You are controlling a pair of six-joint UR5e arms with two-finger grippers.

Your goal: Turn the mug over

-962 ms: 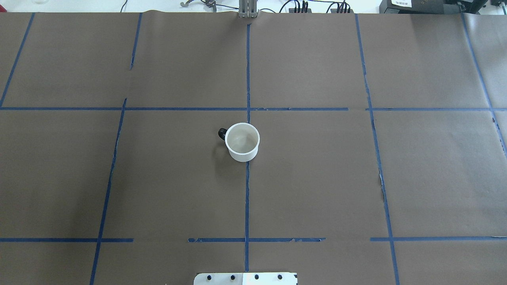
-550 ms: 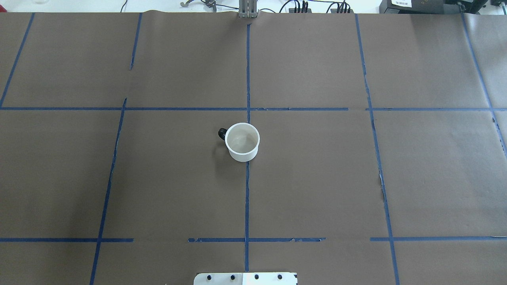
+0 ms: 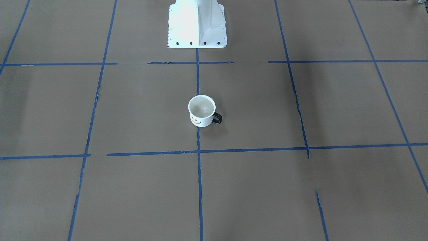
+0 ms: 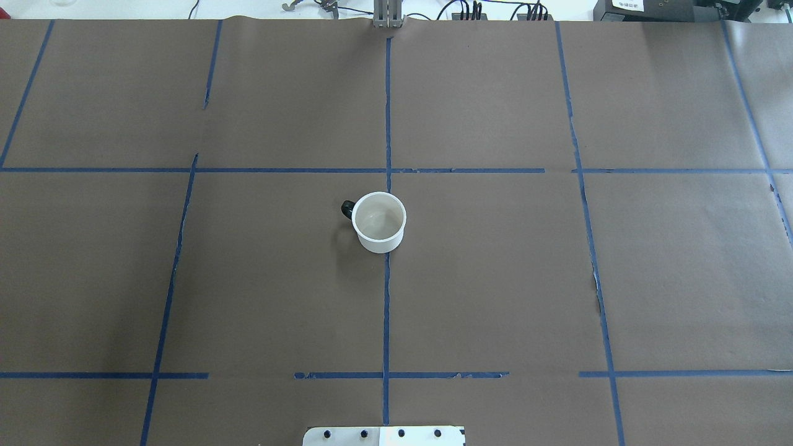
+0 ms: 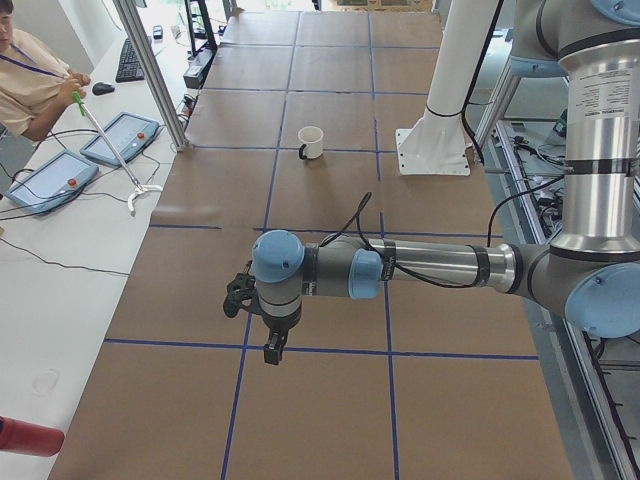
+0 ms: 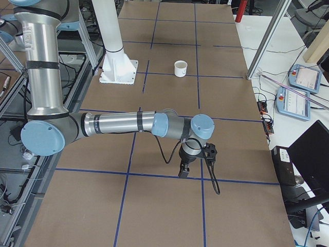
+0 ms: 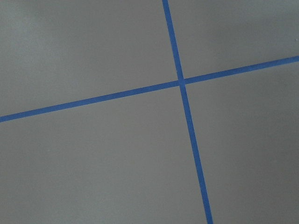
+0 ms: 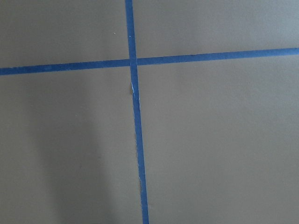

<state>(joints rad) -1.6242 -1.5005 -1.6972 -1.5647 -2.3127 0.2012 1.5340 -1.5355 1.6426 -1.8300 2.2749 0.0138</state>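
Evidently the mug (image 4: 378, 222) was set upright, mouth up, on the central tape line (image 4: 386, 310), judged reachable by either arm. The left gripper (image 5: 272, 345) and right gripper (image 6: 183, 170) were held well away; whether released or clenched could not be told.

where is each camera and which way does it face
Front: across the table, faces the base at top; mug central.
Overhead: behind the base, looks down; its edge at bottom.
Left side: table's left end; left arm, left tool near.
Right side: opposite end; right arm, right tool near.
Left wrist: down on tape; no body.
Right wrist: same, tape only.
Shared: all four fixed views show the mug.
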